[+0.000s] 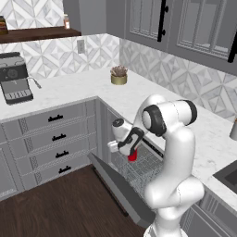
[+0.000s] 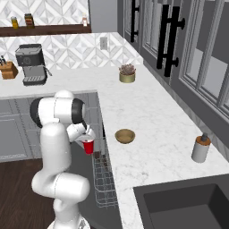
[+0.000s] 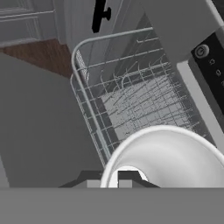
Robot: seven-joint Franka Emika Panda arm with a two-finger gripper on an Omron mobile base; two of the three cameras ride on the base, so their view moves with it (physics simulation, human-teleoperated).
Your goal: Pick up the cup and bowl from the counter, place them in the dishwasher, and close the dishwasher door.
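My gripper (image 1: 131,150) is shut on the red cup (image 1: 133,155), held by its rim just above the pulled-out wire rack (image 1: 139,170) of the dishwasher. In the right base view the cup (image 2: 89,146) hangs below the hand (image 2: 86,135), over the rack (image 2: 104,181). The hand view looks into the cup's white inside (image 3: 170,159), with the rack (image 3: 131,100) beneath. The dishwasher door (image 1: 119,187) lies folded down and open. The tan bowl (image 2: 125,136) sits on the white counter (image 2: 152,120), apart from the arm.
A potted plant (image 2: 127,73) stands at the counter's back corner and a grey soap dispenser (image 2: 200,148) near the sink (image 2: 188,205). A coffee machine (image 1: 15,77) sits on the left counter over grey drawers (image 1: 55,139). Dark wood floor lies in front.
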